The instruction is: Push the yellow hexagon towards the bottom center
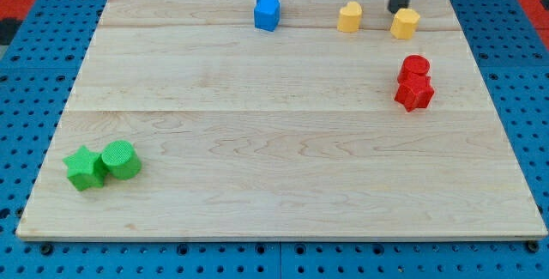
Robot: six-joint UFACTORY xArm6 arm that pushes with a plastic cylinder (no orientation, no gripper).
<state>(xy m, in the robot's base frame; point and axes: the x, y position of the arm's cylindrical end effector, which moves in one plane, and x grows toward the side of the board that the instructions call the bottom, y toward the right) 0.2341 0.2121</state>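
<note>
Yellow hexagon (405, 23) sits near the table's (274, 184) top right; the tool is a bare rod with nothing to grip, my tip (398, 9) touching its upper-left edge. Better to push down and leftward, steering clear of the red blocks (414, 83) just below.

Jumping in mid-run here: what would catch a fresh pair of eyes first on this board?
Probably the dark rod coming down at the view's top right, my tip right behind the yellow hexagon, with a second yellow block just to its left. Next, the tight pairs: two red blocks stacked close below the hexagon, and two green blocks touching at the bottom left. Two touching blue blocks sit top center.
</note>
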